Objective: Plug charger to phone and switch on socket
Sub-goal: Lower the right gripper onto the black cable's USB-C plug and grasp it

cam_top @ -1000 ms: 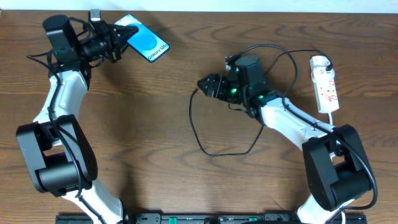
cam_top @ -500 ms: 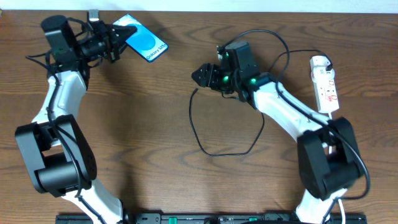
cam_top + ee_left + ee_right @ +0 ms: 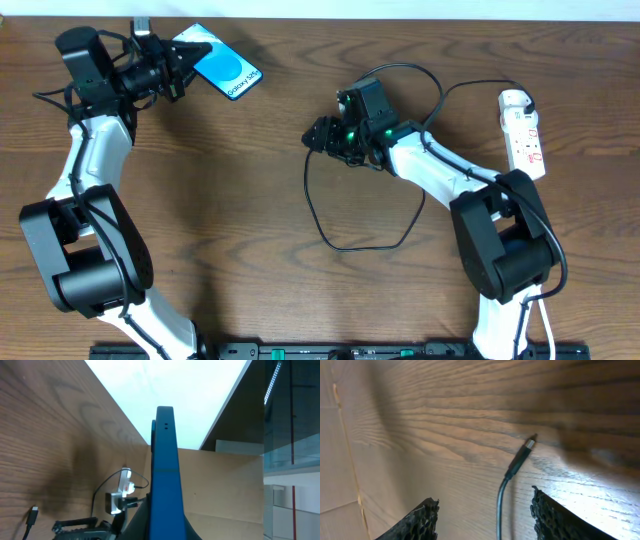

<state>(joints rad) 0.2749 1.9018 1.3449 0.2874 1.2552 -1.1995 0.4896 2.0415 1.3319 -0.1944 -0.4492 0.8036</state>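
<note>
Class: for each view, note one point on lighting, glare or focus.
Overhead: even light, sharp, faint shadows on the table. Left wrist: background above the phone blown out white; dark shadow on the wood. Right wrist: glare on the wood lower right; the right tool's fingers soft, the charger tip crisper.

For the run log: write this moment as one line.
left gripper: shut on phone | right gripper: open, charger lying ahead of its fingers on table | plug-in: not done | socket: no gripper near

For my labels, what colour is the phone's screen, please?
The phone shows bright blue, clearest in the overhead view.
</note>
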